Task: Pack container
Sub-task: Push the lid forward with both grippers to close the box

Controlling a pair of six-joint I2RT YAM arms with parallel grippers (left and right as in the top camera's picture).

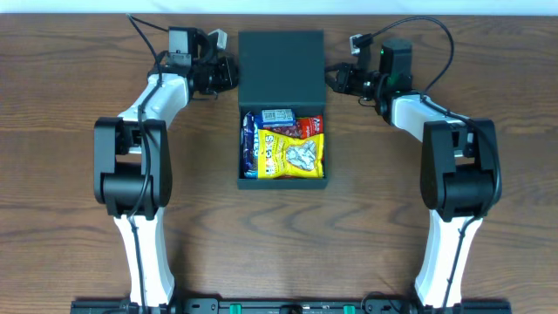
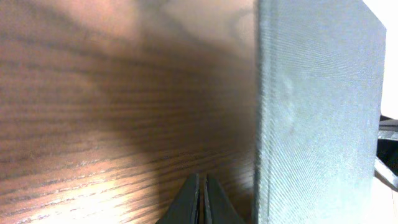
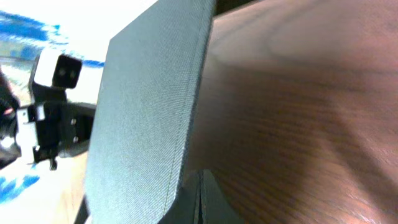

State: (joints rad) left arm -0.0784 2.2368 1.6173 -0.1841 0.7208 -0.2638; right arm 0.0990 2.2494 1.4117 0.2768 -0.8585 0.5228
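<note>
The dark teal container [image 1: 249, 180] stands at the table's middle, its flap lid [image 1: 281, 68] raised toward the back. Snack packets lie inside: a yellow one [image 1: 296, 155], a blue one [image 1: 251, 144] and a red one [image 1: 309, 125]. My left gripper [image 1: 232, 73] is shut and empty, at the lid's left edge [image 2: 311, 124], fingertips [image 2: 203, 186] close beside it over the wood. My right gripper [image 1: 332, 77] is shut and empty at the lid's right edge [image 3: 149, 118], fingertips [image 3: 200, 180] just beside it.
The brown wooden table [image 1: 78, 218] extends all round the container. Both arms' bases stand at the front left and front right. The left arm's camera [image 3: 59, 71] shows past the lid in the right wrist view.
</note>
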